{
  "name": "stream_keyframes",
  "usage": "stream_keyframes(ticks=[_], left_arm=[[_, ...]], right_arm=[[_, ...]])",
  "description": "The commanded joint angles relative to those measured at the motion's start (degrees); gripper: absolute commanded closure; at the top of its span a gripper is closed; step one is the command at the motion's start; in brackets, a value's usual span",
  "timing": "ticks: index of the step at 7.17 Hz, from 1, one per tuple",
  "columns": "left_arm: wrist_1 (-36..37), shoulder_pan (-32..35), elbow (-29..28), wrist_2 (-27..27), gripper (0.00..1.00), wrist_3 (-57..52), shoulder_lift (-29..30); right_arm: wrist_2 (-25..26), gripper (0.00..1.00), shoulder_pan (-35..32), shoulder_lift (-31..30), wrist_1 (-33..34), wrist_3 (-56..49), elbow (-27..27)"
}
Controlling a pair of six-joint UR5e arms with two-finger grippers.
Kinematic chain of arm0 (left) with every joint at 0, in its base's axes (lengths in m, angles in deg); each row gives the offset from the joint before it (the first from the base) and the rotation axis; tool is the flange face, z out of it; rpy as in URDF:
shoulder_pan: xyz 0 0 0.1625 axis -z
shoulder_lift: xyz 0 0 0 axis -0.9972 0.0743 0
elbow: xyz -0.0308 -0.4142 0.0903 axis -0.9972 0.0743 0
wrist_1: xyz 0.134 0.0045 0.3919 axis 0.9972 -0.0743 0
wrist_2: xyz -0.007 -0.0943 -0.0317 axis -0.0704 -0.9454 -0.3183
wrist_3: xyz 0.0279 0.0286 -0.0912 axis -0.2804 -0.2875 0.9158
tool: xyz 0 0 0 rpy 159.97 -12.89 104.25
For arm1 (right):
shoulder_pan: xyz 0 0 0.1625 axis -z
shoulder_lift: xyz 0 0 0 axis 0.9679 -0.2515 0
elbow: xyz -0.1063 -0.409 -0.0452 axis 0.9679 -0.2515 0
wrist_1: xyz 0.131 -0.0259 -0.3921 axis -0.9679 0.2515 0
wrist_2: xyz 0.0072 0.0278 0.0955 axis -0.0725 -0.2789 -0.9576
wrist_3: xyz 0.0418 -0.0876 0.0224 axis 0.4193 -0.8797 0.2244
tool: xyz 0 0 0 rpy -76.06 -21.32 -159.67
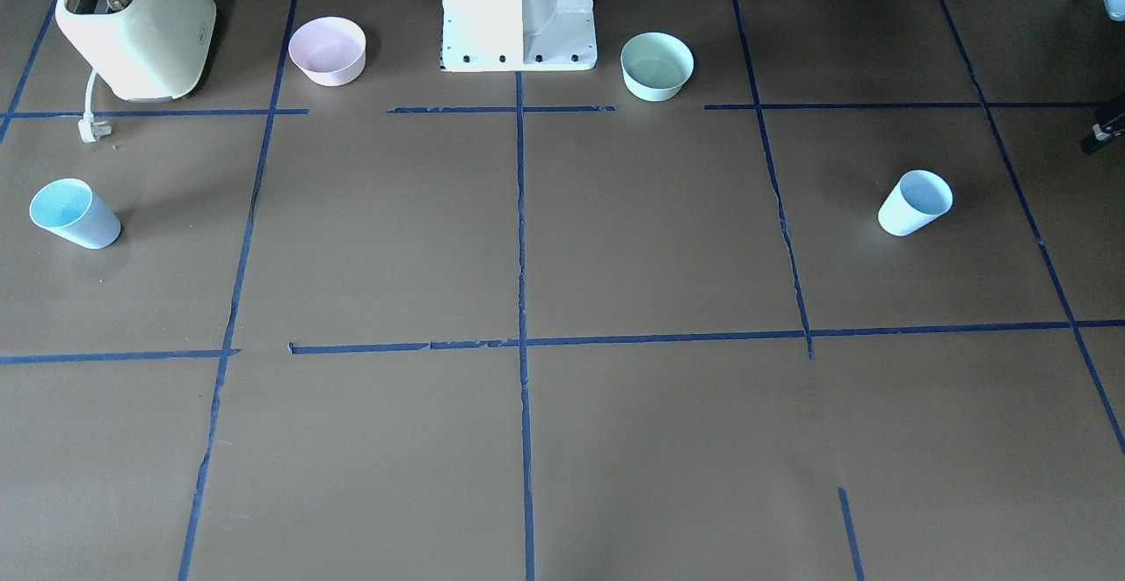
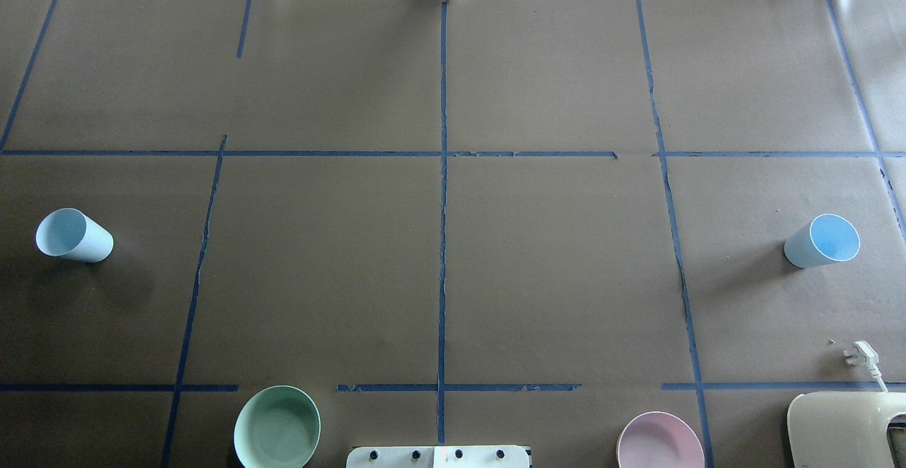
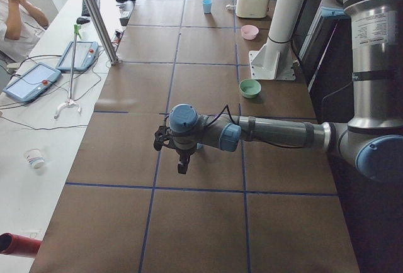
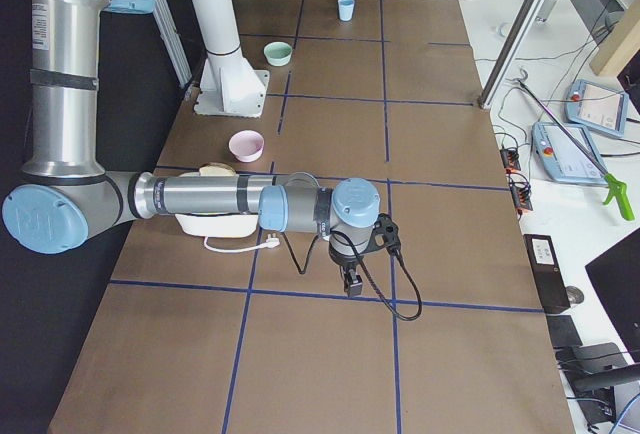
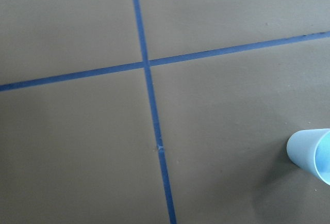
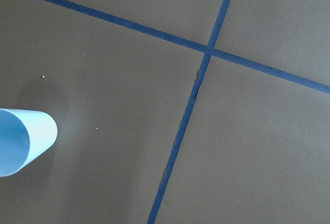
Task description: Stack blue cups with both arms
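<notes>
Two pale-blue cups stand upright and far apart on the brown table. One cup (image 2: 74, 236) is on my left side (image 1: 914, 203) and shows at the right edge of the left wrist view (image 5: 312, 154). The other cup (image 2: 821, 241) is on my right side (image 1: 75, 214) and shows at the left edge of the right wrist view (image 6: 23, 139). My left gripper (image 3: 182, 165) hangs above the table near its cup. My right gripper (image 4: 350, 281) hangs near the other cup. Both grippers are open. Neither holds anything.
A mint-green bowl (image 2: 277, 427) and a pink bowl (image 2: 660, 443) flank the white pedestal (image 1: 518, 10). A cream toaster (image 1: 132, 23) with its loose plug (image 1: 90, 128) stands at my right rear. Blue tape lines grid the table. An operator (image 3: 19, 9) sits past the far edge.
</notes>
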Motion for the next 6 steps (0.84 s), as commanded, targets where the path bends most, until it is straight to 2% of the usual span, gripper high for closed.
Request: stream_keyframes(ticks=[1,2,6], left_arm=[[-9.8,-10.5,-0.5,1.2,0.00,17.1,-0.2],[-11.8,-12.2,-1.0,2.0,0.00,19.4,-0.1],[-12.2,-20.6,-1.1,8.6,0.00,25.1,1.7]], right_arm=[[0.0,0.00,0.9,0.0,0.0,-0.2,0.2],[0.0,0.00,0.9,0.1,0.0,-0.2,0.3],[-0.4,0.00,1.1,-0.1,-2.2,0.0,-0.2]])
